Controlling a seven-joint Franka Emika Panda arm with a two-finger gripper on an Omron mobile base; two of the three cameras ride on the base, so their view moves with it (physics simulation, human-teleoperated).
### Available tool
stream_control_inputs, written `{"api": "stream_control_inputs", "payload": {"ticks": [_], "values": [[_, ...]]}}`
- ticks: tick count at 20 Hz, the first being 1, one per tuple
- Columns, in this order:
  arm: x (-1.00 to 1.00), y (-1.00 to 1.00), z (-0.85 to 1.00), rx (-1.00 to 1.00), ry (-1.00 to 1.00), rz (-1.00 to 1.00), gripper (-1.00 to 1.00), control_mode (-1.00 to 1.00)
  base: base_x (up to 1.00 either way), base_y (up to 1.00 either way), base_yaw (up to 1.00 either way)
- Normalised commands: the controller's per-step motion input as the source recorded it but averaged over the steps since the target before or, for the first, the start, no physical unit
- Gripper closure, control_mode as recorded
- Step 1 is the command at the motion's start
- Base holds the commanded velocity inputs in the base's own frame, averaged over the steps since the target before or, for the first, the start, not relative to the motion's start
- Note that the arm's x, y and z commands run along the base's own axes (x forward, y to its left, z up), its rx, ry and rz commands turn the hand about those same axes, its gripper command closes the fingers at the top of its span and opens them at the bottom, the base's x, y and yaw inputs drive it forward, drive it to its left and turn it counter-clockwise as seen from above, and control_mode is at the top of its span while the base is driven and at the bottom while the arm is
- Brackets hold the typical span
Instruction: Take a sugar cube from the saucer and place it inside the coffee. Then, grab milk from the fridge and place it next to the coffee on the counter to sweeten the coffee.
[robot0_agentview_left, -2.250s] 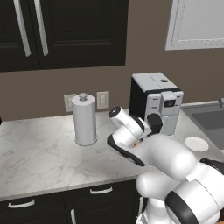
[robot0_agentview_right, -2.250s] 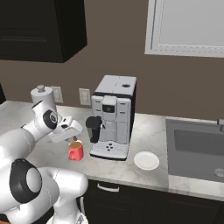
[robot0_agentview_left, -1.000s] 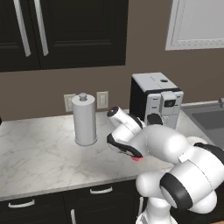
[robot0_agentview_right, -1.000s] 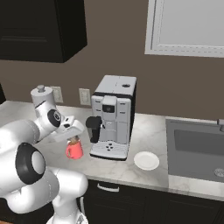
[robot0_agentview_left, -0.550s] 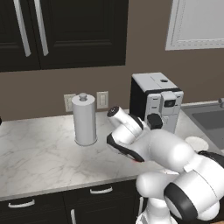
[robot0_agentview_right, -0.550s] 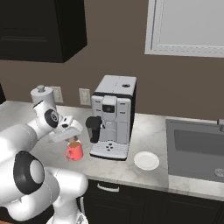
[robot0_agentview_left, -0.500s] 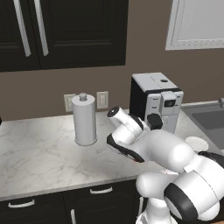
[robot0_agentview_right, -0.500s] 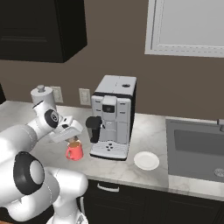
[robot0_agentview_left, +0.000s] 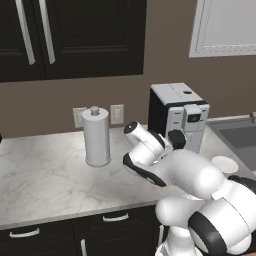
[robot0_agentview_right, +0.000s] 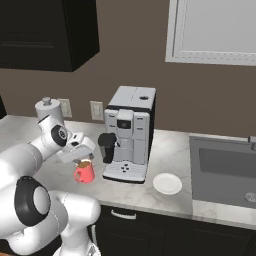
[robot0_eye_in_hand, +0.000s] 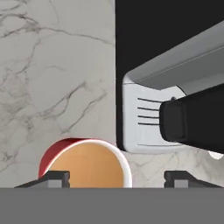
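Hanging just above the coffee (robot0_agentview_right: 84, 171), the gripper (robot0_eye_in_hand: 117, 178) has its two dark fingertips (robot0_eye_in_hand: 52, 178) spread wide apart at the bottom of the hand view, with nothing between them but the mug's rim and the brown liquid below; the jaws stand open and hold nothing. From the right base view the red mug sits on the counter (robot0_agentview_right: 170, 155), just beside the drip tray of the black-and-silver coffee machine (robot0_agentview_right: 129, 132), on its left side, and the white hand hovers right over its mouth. The hand view looks straight down: the coffee (robot0_eye_in_hand: 85, 166) lies low in that picture, close to the machine's grey tray (robot0_eye_in_hand: 144, 127), and pale veined marble spreads out to the left. The saucer (robot0_agentview_right: 167, 183) rests on the counter on the other side of the machine, between it and the sink (robot0_agentview_right: 227, 170), well apart from the mug; whether any cube lies on it is too small to tell. In the left base view a paper-towel holder (robot0_agentview_left: 96, 136) stands upright on the marble, left of the arm, below black upper cabinets (robot0_agentview_left: 70, 37)
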Motion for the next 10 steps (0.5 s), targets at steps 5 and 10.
{"api": "stream_control_inputs", "payload": {"ticks": [5, 10], "values": [[-0.23, 0.00, 0.22, 0.00, -0.02, 0.00, -1.00, -1.00, 0.00, 0.00, 0.00], [-0.48, 0.00, 0.32, 0.00, -0.05, 0.00, -1.00, -1.00, 0.00, 0.00, 0.00]]}}
